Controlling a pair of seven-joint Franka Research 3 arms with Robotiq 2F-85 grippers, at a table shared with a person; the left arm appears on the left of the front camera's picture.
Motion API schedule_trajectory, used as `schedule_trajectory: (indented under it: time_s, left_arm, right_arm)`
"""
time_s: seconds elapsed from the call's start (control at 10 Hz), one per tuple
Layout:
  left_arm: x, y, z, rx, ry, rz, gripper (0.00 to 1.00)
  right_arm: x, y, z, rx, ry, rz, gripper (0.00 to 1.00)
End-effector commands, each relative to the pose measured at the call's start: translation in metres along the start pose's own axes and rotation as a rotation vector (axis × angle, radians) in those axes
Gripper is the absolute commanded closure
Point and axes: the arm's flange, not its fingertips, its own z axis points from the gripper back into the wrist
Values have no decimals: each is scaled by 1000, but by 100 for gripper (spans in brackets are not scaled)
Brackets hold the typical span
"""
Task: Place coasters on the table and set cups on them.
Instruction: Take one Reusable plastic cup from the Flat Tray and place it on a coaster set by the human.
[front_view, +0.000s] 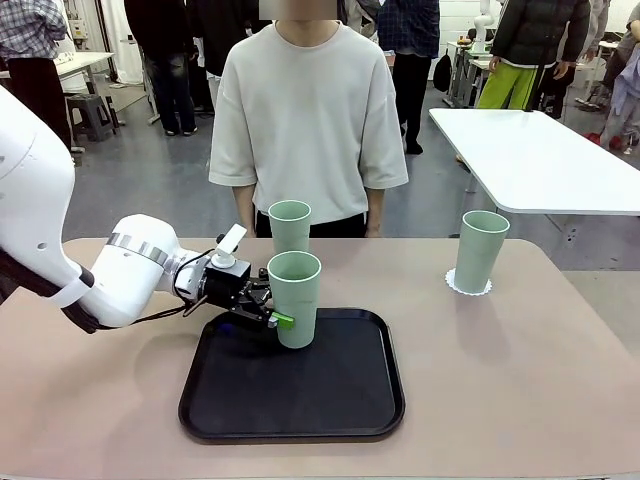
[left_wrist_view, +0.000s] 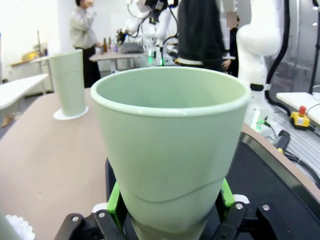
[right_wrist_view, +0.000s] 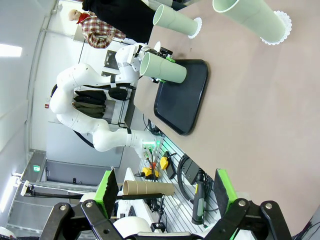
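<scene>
Mint-green cups (front_view: 294, 298), black tray (front_view: 300, 400), beige table (front_view: 520, 380).

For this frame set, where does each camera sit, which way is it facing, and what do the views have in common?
Front: fixed on the robot's side, looking across the table at the person; left gripper shut on the tray cup.
Left wrist: low behind that cup, green pads clamping it.
Right wrist: high, rolled sideways, right gripper open.
All share the cup and black tray.

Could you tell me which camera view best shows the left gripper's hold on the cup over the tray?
The front view: the left gripper clamps the cup low on its side over the black tray. The left wrist view shows green pads beside the cup's base; the right wrist view shows it sideways, far off.
</scene>
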Motion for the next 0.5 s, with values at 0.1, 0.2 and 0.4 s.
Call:
schedule_trajectory:
  time_s: [0.1,0.2,0.4]
  left_arm:
    - [-2,2,-3,0,-37,-39,100]
    - [-2,0,-3,1,-39,-38,100]
    - [18,-14,4,1,-43,13,100]
  right_arm:
    - [-1,1,0,10,0,0,0]
    - [-1,1,0,10,0,0,0]
    - [-1,1,0,10,0,0,0]
